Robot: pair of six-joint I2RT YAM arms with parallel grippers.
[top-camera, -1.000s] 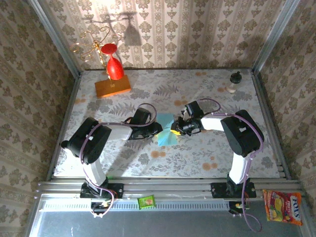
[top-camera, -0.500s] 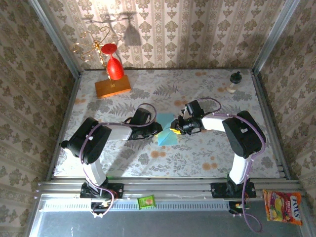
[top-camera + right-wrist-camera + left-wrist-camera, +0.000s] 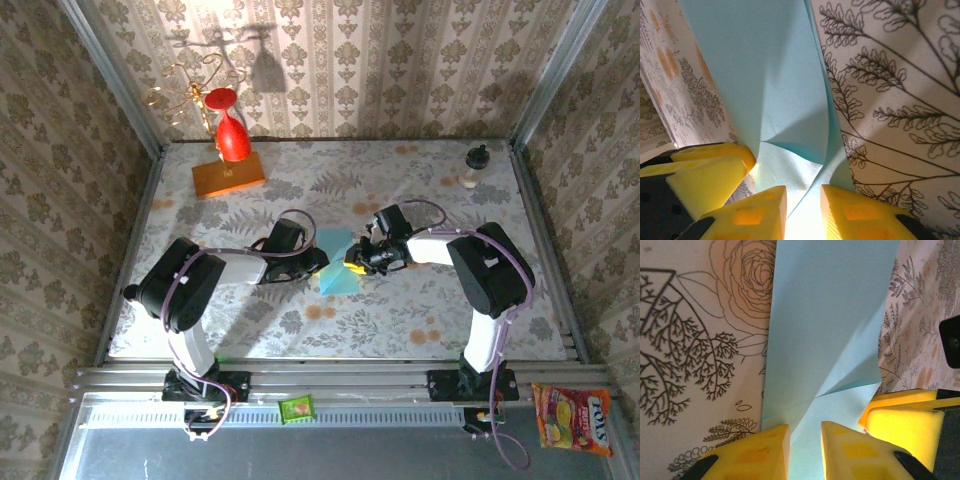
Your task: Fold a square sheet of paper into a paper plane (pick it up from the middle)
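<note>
The square sheet of paper is light blue and partly folded, with creases meeting near its middle. It lies at the table's centre between both arms. My left gripper is low at its left edge. In the left wrist view its yellow fingertips stand a narrow gap apart over the paper, open. My right gripper is at the right edge. It is open too, with a raised fold of paper running into its gap. The two grippers nearly touch.
An orange block carrying a red glass stands at the back left, with a gold wire rack behind it. A small bottle is at the back right. A green packet and a candy bag lie by the front rail.
The right gripper has opened slightly at the paper's right edge. The left arm has stayed still.
</note>
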